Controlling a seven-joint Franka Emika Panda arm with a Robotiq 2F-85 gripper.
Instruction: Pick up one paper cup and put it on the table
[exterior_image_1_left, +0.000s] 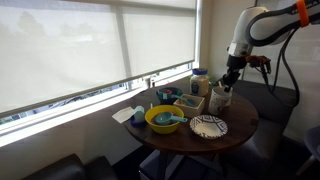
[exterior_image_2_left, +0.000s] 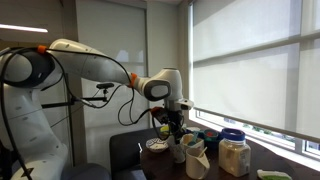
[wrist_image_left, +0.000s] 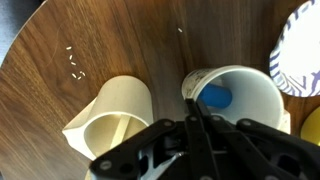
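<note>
Two paper cups stand side by side on the round dark brown table (wrist_image_left: 60, 40). The right one is white (wrist_image_left: 250, 100) with something blue inside. The left one is cream (wrist_image_left: 110, 115) with an angular handle. My gripper (wrist_image_left: 190, 105) hangs straight above them, its fingers drawn together on the left rim of the white paper cup. In both exterior views the gripper (exterior_image_1_left: 230, 80) (exterior_image_2_left: 175, 128) sits just above the cups (exterior_image_1_left: 220, 98) (exterior_image_2_left: 195, 158) at the table's edge (exterior_image_1_left: 200, 142).
A yellow bowl (exterior_image_1_left: 165, 120) with blue items, a patterned paper plate (exterior_image_1_left: 208, 126) (wrist_image_left: 300, 50), a blue-lidded clear jar (exterior_image_1_left: 200, 80) (exterior_image_2_left: 235, 155) and a small box crowd the table. A window sill runs behind it and a dark padded bench stands beside it.
</note>
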